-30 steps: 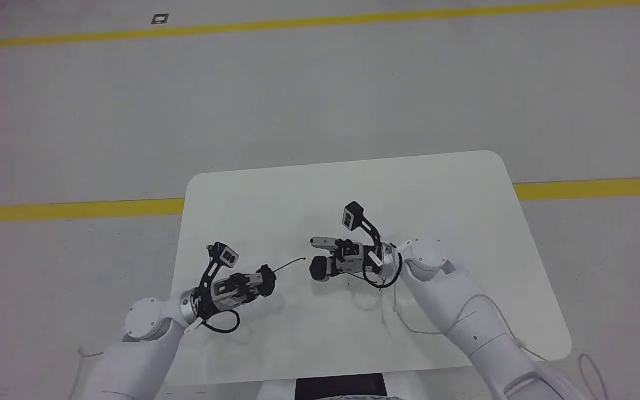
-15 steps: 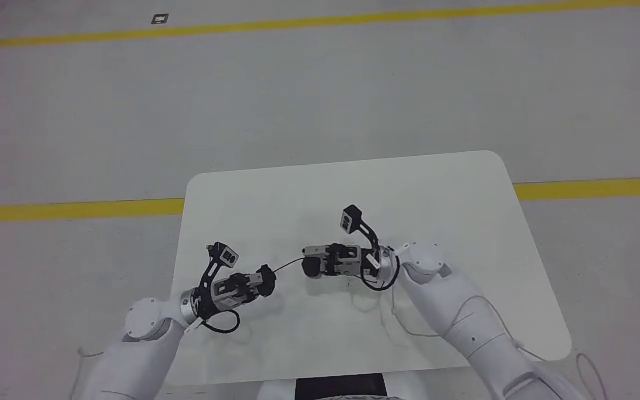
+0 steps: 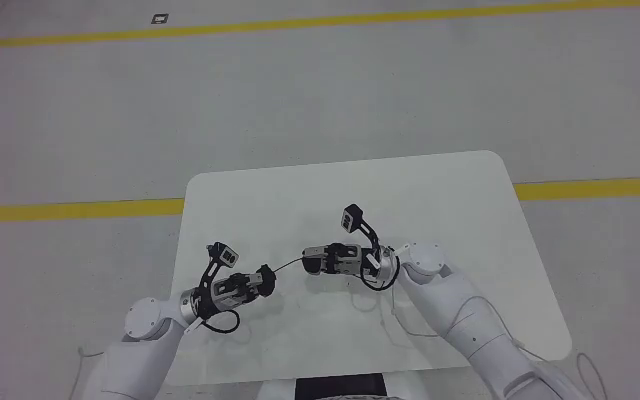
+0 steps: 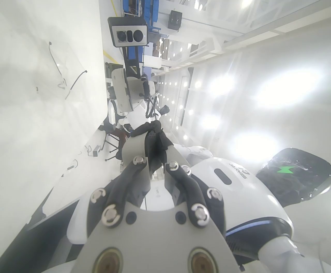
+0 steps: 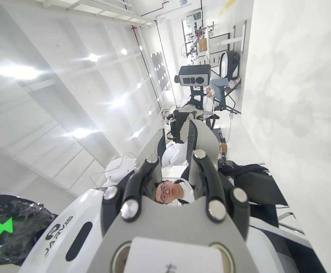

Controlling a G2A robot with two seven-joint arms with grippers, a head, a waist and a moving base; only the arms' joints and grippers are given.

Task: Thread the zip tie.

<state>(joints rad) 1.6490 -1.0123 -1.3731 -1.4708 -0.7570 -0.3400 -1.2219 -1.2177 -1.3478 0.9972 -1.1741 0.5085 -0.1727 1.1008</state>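
Top view, zip tie (image 3: 288, 264) in left fingers (image 3: 266, 278)

This is a robotics lab in a big industrial hall, shown by the pale grey floor (image 3: 400, 100) with painted yellow lines (image 3: 90, 209), bright ceiling lamps (image 5: 92, 57), blue metal racks (image 4: 134, 7) and a white rounded worktop (image 3: 450, 190).

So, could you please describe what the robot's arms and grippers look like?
The left arm and right arm have white shells with black cables looped at the wrists. The left gripper and right gripper are grey metal with black linkages and silver rivets; each wrist carries a black camera.
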